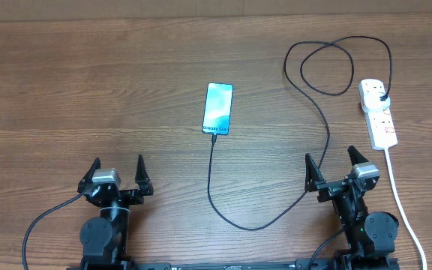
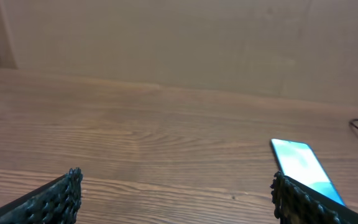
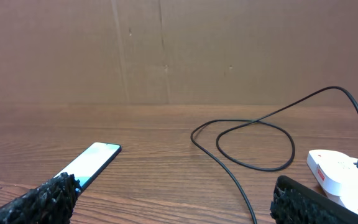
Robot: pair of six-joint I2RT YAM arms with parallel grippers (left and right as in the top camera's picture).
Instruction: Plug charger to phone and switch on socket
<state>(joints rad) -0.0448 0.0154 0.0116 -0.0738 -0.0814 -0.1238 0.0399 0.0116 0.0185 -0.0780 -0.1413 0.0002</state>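
Note:
The phone (image 1: pixel 218 109) lies flat mid-table, screen lit light blue, dark text at its near edge. The black charger cable (image 1: pixel 238 221) runs from that near edge, where its tip appears plugged in, curves toward me, then loops up to its black plug (image 1: pixel 382 98) in the white socket (image 1: pixel 378 114) at the far right. My left gripper (image 1: pixel 118 173) is open and empty at the near left; the phone shows at the right of its view (image 2: pixel 303 163). My right gripper (image 1: pixel 330 165) is open and empty, with the cable (image 3: pixel 253 134) passing below its fingers. Its view shows the phone (image 3: pixel 92 160) and socket (image 3: pixel 344 174).
The socket's thick white cord (image 1: pixel 402 206) runs from its near end down the right side, past my right arm. A brown cardboard wall (image 3: pixel 179 50) stands behind the wooden table (image 1: pixel 88 90).

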